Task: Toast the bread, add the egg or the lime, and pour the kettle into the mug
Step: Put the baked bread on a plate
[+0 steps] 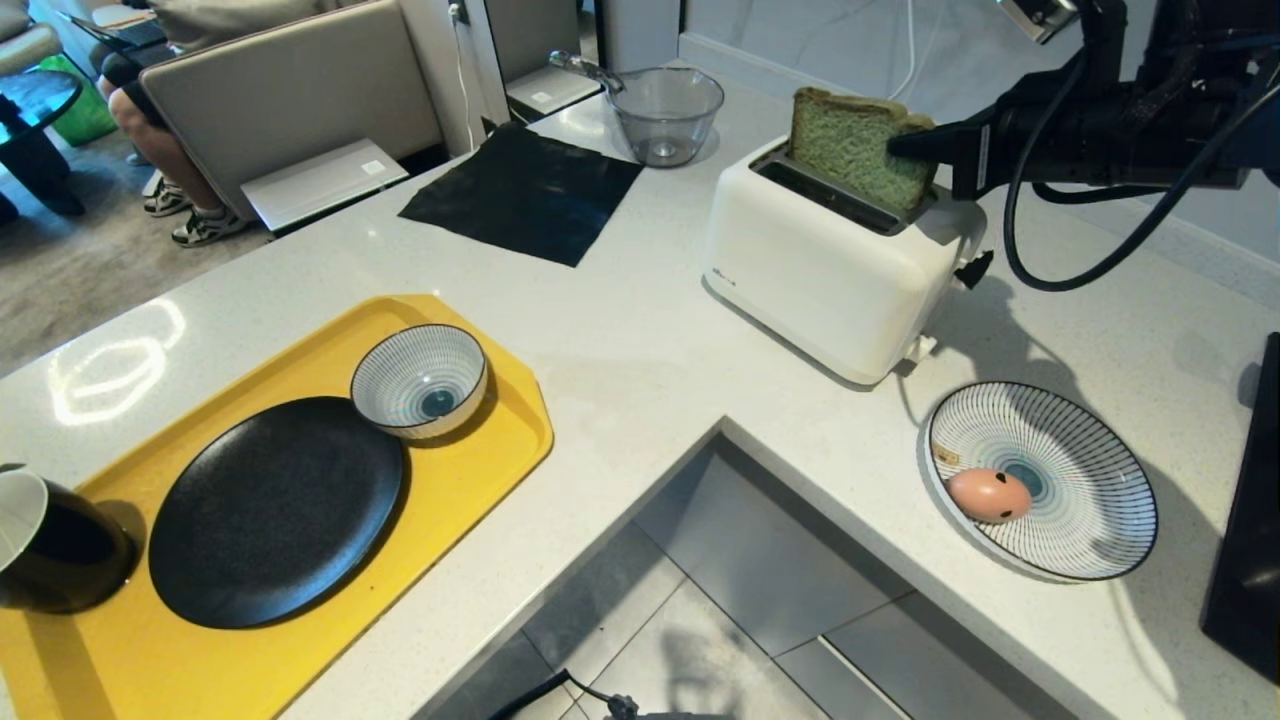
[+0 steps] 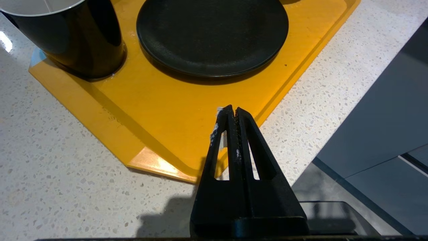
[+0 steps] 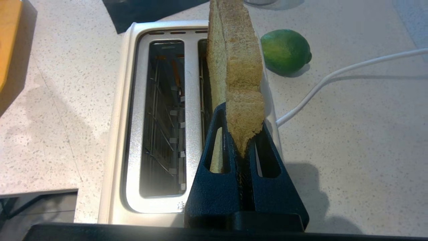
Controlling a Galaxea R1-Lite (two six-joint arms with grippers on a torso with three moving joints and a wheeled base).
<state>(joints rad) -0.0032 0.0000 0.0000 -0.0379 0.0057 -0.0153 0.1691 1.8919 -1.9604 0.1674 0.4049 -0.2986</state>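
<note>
The bread [image 1: 850,145], pale green with a brown crust, stands upright and well out of the rear slot of the white toaster [image 1: 830,270]. My right gripper [image 1: 905,148] reaches in from the right and is shut on the slice's near edge. In the right wrist view its gripper [image 3: 241,117] pinches the crust of the bread [image 3: 239,67]. A lime [image 3: 286,50] lies beside the toaster [image 3: 130,100]. The pinkish egg [image 1: 988,494] rests in a striped plate [image 1: 1090,450]. The mug [image 1: 40,540] stands on the yellow tray [image 1: 480,470]. My left gripper [image 2: 233,109] hangs shut and empty over the tray [image 2: 160,110].
A black plate [image 1: 275,510] and a striped bowl [image 1: 420,380] share the tray. A glass bowl [image 1: 665,110] and a black mat [image 1: 525,190] lie farther back. A tall black shape [image 1: 1245,520] is cut off at the right edge; I cannot tell whether it is the kettle. The counter has a notch in front.
</note>
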